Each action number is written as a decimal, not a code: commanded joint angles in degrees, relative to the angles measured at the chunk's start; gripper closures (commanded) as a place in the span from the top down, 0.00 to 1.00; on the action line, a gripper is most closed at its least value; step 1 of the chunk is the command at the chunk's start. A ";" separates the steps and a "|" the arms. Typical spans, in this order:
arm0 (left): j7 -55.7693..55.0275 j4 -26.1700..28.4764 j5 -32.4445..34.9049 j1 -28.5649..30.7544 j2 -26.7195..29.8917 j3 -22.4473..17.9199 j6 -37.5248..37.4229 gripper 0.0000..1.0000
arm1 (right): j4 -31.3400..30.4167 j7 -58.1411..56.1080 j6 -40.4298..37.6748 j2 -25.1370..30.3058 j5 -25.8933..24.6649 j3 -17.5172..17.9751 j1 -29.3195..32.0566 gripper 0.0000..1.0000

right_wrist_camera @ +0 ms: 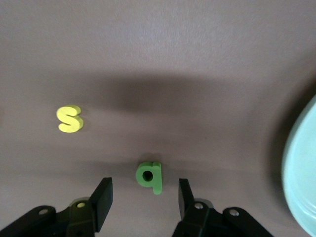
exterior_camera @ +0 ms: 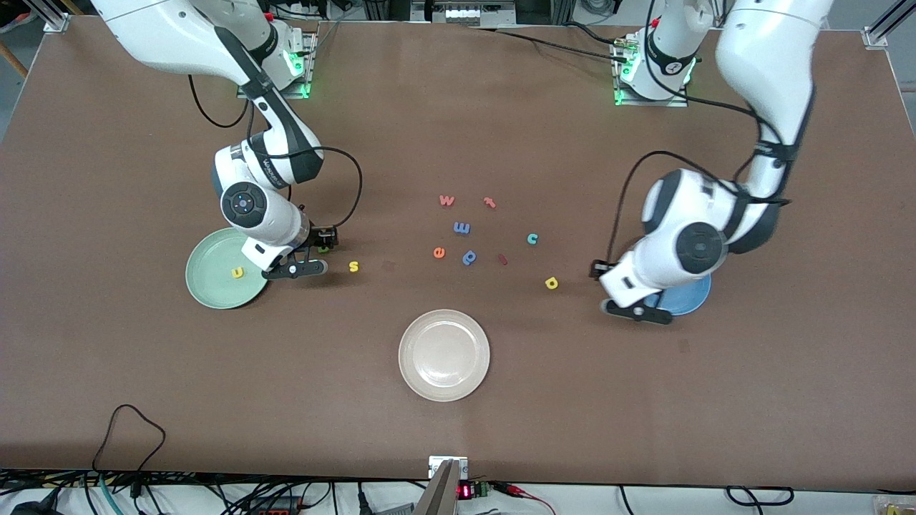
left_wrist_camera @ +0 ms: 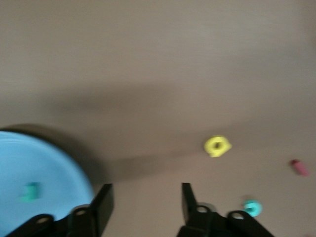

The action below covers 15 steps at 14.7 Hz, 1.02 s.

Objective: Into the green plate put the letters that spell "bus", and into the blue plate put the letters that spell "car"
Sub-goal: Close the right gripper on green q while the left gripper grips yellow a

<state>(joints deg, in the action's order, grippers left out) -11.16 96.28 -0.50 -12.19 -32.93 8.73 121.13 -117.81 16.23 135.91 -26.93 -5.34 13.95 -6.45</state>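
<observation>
The green plate (exterior_camera: 207, 275) lies toward the right arm's end of the table, with a yellow "u" (exterior_camera: 237, 272) in it. My right gripper (exterior_camera: 315, 252) is low beside that plate and open. The green "b" (right_wrist_camera: 149, 176) lies on the table partly between its fingertips, untouched. The yellow "s" (right_wrist_camera: 69, 119) lies a little past it. My left gripper (left_wrist_camera: 145, 190) is open and empty at the edge of the blue plate (left_wrist_camera: 44, 163), which holds a teal letter (left_wrist_camera: 30, 191). The yellow "a" (left_wrist_camera: 217, 146) and teal "c" (left_wrist_camera: 252, 208) lie on the table nearby.
Around the table's middle lie a pink "w" (exterior_camera: 446, 200), an orange "t" (exterior_camera: 489, 202), a blue "m" (exterior_camera: 461, 228), an orange "e" (exterior_camera: 439, 252), a blue "p" (exterior_camera: 469, 257) and a dark red piece (exterior_camera: 502, 260). A beige-white plate (exterior_camera: 444, 355) sits nearer the front camera.
</observation>
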 commanded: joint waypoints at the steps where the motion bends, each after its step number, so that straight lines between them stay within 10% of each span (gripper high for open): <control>1: -5.44 -3.91 0.15 -3.45 -4.77 -0.29 0.15 0.57 | -1.90 1.18 1.99 -0.22 -0.28 0.02 0.21 0.58; 8: -7.65 -3.64 0.15 -5.22 -8.73 -0.29 7.72 0.57 | -2.16 1.26 2.34 -1.45 -0.37 0.02 0.13 0.53; 15: -8.96 -3.73 0.15 -5.30 -10.84 -0.20 10.01 0.57 | -2.08 1.18 2.78 -1.63 -0.90 0.02 0.04 0.18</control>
<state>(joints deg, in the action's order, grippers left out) -18.74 94.21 -0.50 -16.84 -42.53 8.73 130.89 -119.28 16.40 137.87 -28.83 -5.44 13.88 -6.41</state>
